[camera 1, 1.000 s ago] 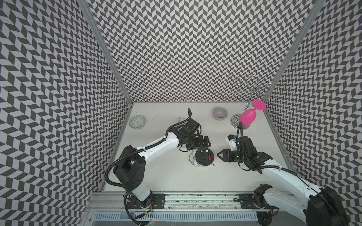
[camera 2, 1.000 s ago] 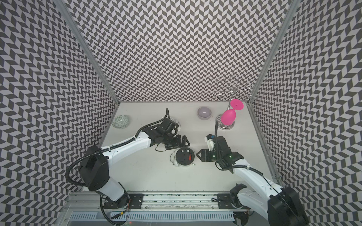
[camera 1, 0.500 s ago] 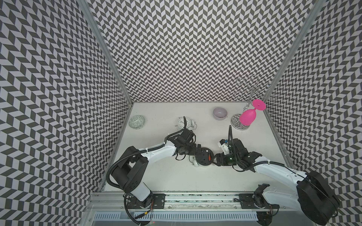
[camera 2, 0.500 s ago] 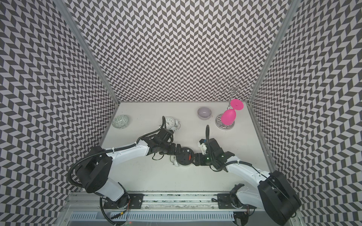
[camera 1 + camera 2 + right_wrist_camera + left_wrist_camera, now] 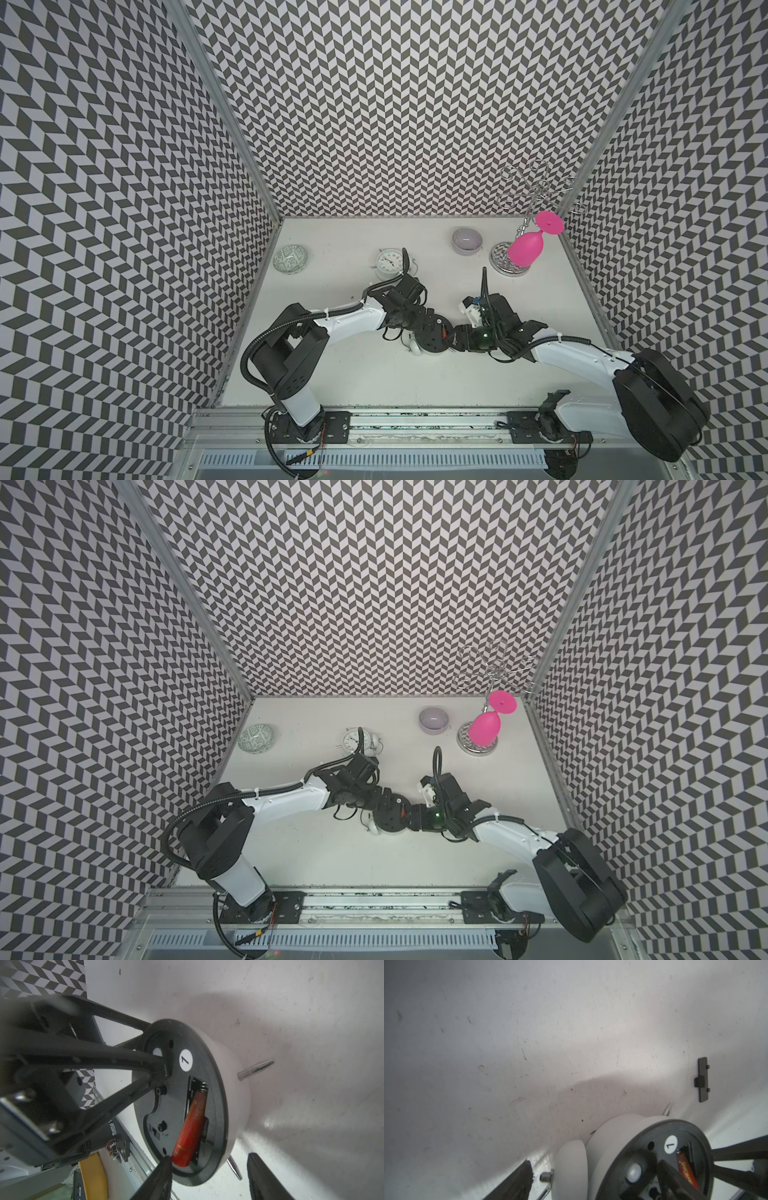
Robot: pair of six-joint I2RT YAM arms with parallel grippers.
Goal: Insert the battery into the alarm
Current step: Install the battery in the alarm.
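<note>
The alarm (image 5: 432, 343) lies face down at mid-table, its black back up, in both top views. A red battery (image 5: 191, 1126) sits tilted in the open compartment, with one end raised above the back. My left gripper (image 5: 593, 1164) is open: one of its fingers (image 5: 153, 1059) rests on the alarm's back and the other stands beside the bell near the table. My right gripper (image 5: 209, 1157) is open and straddles the alarm's rim. One right fingertip (image 5: 164, 1165) touches the battery's raised end; the other stands outside the body, apart from it.
A black compartment cover (image 5: 703, 1079) lies loose on the table beyond the alarm. At the back stand a second white clock (image 5: 388, 262), a patterned bowl (image 5: 291, 259), a lilac bowl (image 5: 467, 241) and a wire rack (image 5: 505, 262) holding a pink glass (image 5: 527, 248).
Both arms have dropped and closed in on the alarm from either side. The left finger now lies on its back, and the right fingertip has reached the battery's end.
</note>
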